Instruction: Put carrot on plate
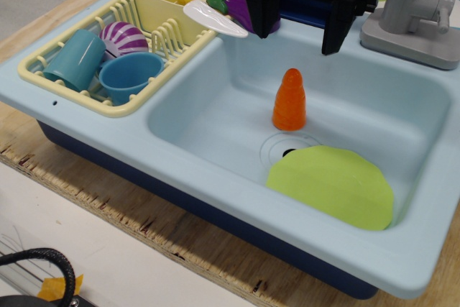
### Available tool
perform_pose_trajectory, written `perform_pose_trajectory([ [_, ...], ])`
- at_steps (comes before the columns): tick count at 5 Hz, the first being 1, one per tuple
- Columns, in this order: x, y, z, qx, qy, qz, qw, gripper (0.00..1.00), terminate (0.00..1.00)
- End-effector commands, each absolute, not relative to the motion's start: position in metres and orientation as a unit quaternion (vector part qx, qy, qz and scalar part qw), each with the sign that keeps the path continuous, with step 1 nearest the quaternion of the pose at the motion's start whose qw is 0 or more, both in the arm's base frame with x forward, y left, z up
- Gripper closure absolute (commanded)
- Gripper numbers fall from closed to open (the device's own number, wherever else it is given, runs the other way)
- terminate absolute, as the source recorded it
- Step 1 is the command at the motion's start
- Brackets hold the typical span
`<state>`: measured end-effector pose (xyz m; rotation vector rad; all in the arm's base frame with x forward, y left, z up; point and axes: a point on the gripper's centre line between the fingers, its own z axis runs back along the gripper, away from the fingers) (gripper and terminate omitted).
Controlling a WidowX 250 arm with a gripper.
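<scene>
- one small orange plastic toy carrot, a ridged cone with a rounded tip and no leaves, stood upright on its wide base on the floor of the pale blue plastic toy sink, just behind the drain, so it looked like an easy thing to come down on from above.
- the flat thin lime-green plate lay in the front right of the basin, near the carrot but not touching it, its far edge close to the drain. i'd guess the move only needed a short hop forward.
- the black robot gripper hung above the back of the sink, well clear of the carrot, its two dark fingers spread apart and nothing between them, so the grab hadn't started yet.
- a cream yellow dish rack sat on the left counter holding a teal cup, a blue bowl and a purple striped thing, all out of the way.
- a yellow-handled toy knife rested across the rack's edge, beside a purple eggplant with a green stem.
- a grey toy faucet stood at the back right.
</scene>
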<state>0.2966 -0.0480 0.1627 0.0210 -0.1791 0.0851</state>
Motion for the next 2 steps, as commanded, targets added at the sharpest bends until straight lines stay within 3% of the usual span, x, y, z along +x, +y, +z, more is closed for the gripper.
perform_pose_trajectory([
  [1,0.2966,-0.048,0.1627,0.01,-0.089,0.042,0.995,0.0,0.0],
  [2,0.2983,-0.0451,0.1552,0.009,-0.094,0.047,0.994,0.0,0.0],
])
